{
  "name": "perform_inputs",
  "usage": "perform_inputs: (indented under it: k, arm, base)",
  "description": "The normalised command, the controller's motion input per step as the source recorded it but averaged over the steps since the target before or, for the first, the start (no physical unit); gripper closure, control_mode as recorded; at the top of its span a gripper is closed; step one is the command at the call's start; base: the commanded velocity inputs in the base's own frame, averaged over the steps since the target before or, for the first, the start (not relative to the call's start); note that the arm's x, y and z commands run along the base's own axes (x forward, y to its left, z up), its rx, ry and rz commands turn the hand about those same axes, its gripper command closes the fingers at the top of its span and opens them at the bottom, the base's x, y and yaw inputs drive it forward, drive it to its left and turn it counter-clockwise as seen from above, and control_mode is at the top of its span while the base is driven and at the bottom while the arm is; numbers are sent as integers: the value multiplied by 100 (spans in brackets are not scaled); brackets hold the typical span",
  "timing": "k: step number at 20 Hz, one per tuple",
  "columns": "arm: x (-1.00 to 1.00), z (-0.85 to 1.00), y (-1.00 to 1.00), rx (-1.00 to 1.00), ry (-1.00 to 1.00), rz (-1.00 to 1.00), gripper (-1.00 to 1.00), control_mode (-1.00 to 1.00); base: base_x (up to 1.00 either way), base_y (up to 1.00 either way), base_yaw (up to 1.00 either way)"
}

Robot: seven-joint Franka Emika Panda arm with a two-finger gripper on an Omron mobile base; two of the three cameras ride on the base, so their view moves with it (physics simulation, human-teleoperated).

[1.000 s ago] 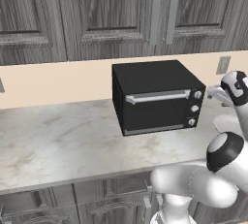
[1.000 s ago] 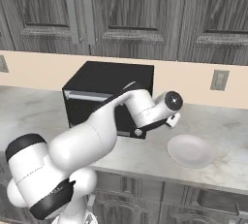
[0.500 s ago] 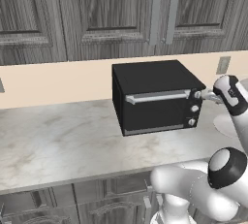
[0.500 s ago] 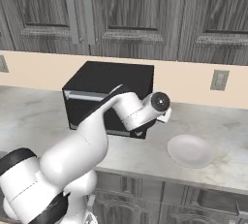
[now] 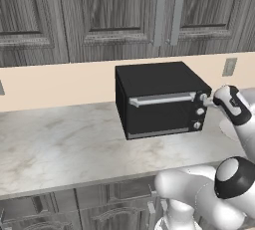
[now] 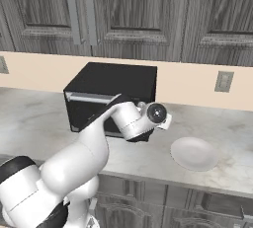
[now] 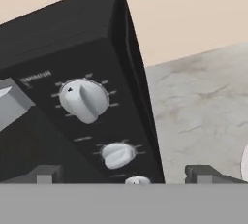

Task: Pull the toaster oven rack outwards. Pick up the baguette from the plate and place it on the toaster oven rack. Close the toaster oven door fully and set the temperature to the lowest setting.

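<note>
Gripper lined up on the toaster oven's temperature knob

The gripper hovers with jaws spread wide, holding nothing, just short of the top knob on the right front of the toaster oven. The toaster oven door looks shut, and the plate sits bare at right. Best to raise and centre the fingers around the knob, close firmly, then twist to the lowest mark.
</note>
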Motion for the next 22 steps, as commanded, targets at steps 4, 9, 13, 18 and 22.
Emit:
perform_inputs:
  k: [4,9,13,18,22]
  arm:
    - [3,-15,0,-11,-18,0,-100,-100]
    - [1,-12,0,-11,-18,0,-100,-100]
    - [3,0,1,-7,-16,0,-100,-100]
    - [2,6,0,0,-8,0,-100,-100]
    - [10,12,0,0,-1,0,-100,-100]
  base:
    - [0,0,0]
    - [0,0,0]
    - [0,0,0]
    - [0,0,0]
    - [0,0,0]
